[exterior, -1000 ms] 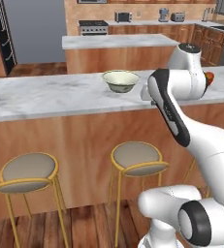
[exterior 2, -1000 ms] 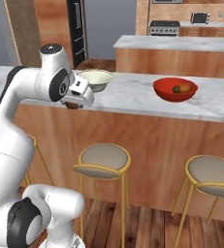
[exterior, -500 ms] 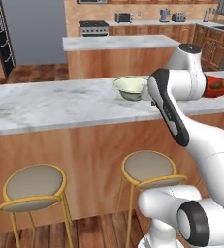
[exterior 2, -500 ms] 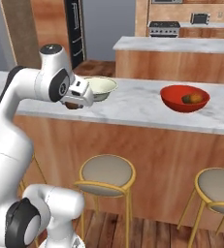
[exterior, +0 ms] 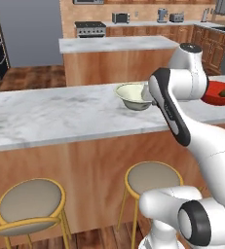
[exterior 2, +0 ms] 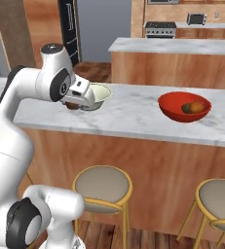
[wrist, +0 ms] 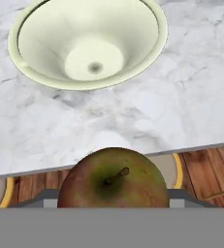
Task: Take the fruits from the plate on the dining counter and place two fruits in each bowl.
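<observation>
Our gripper (wrist: 112, 206) holds a reddish-green apple (wrist: 113, 179) just short of the cream bowl (wrist: 87, 41) on the dining counter (wrist: 181, 106). We judge we're mid-delivery; next, carry it forward over the bowl's empty hollow and release.

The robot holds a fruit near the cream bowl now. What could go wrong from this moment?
1. The apple hangs over the dining counter's edge, short of the cream bowl; released now, it would likely drop to the floor.
2. The gripper is still short of the bowl's rim and might knock it moving forward.
</observation>
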